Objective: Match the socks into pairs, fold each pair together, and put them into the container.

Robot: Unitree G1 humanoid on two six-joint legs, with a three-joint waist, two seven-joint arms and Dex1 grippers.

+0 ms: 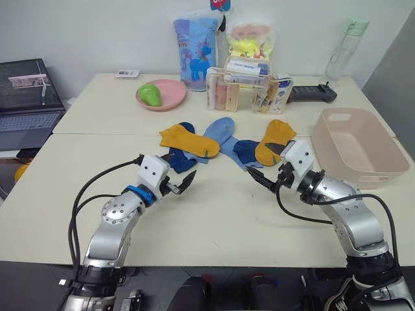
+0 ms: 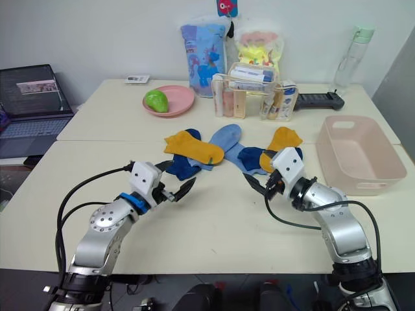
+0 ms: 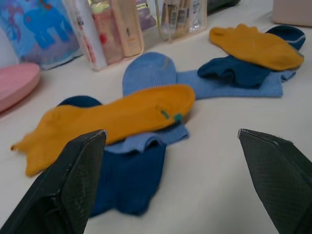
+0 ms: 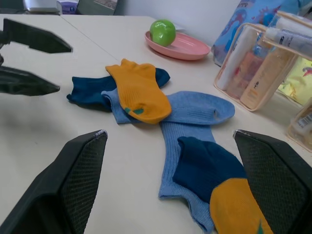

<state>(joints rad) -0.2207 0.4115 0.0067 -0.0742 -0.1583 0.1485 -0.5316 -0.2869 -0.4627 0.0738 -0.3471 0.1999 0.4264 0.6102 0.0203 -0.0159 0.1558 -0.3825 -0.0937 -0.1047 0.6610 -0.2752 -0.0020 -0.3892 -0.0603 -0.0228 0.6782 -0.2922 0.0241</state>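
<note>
The socks lie in a loose heap at mid-table. One mustard yellow sock (image 1: pixel 188 140) rests over a navy sock (image 1: pixel 180 159) and a light blue sock (image 1: pixel 219 131). To the right, a second mustard sock (image 1: pixel 275 141) overlaps a navy sock (image 1: pixel 246 151) on another light blue sock (image 4: pixel 175 146). No two socks lie together as pairs. The pale pink container (image 1: pixel 356 146) stands at the right and looks empty. My left gripper (image 1: pixel 182 184) is open, just in front of the left navy sock. My right gripper (image 1: pixel 264 168) is open, close to the right mustard sock.
At the back stand a round pink plate (image 1: pixel 170 96) holding a green fruit (image 1: pixel 150 94), a clear toiletry pouch (image 1: pixel 237 87), a blue elephant-print bag (image 1: pixel 194 52), a water bottle (image 1: pixel 343 52) and a black flat device (image 1: pixel 312 94). A laptop (image 1: pixel 26 97) sits far left.
</note>
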